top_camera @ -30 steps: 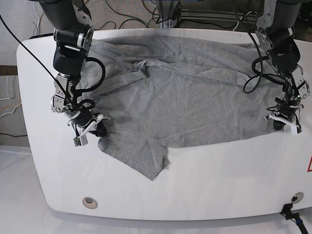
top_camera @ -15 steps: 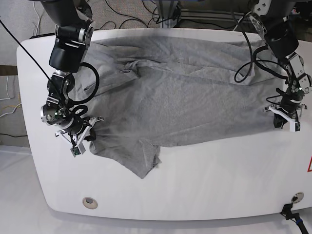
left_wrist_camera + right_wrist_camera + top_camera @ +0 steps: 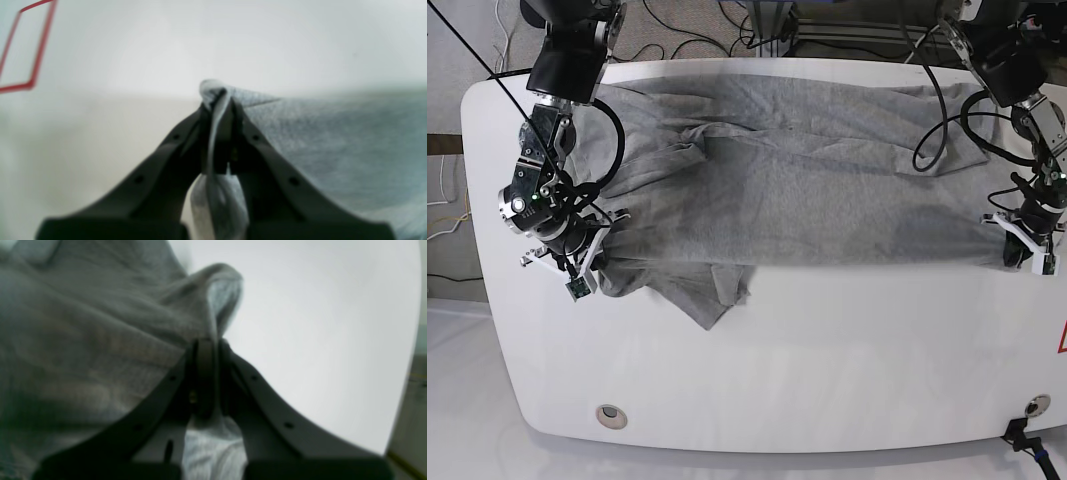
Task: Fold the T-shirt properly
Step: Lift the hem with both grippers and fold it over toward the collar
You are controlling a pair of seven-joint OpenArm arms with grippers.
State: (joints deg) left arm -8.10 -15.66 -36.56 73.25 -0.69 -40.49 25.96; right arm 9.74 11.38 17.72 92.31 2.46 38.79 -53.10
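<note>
I see the white desk (image 3: 827, 380) filling most of the base view, its near half bare. Across its far half lies the T-shirt (image 3: 807, 190), heather grey, spread wide between my two end effectors, with wrinkles running through the middle and one sleeve (image 3: 712, 300) flopped toward the near edge, just inboard of the right end effector. The near hem looks pulled into a fairly straight line from one end effector to the other.

My right end effector (image 3: 587, 265) is clenched on a bunched corner of the cloth; the right wrist view shows grey fabric (image 3: 213, 313) pinched between the dark fingers (image 3: 203, 373) and rising past their tips.

My left end effector (image 3: 1025, 250) is likewise clamped on the opposite corner; its wrist camera shows a thin fold of fabric (image 3: 217, 96) squeezed between the fingers (image 3: 230, 133), the rest of the shirt trailing off to one side.

A red marking (image 3: 23, 50) sits on the desk beyond the left end effector.
</note>
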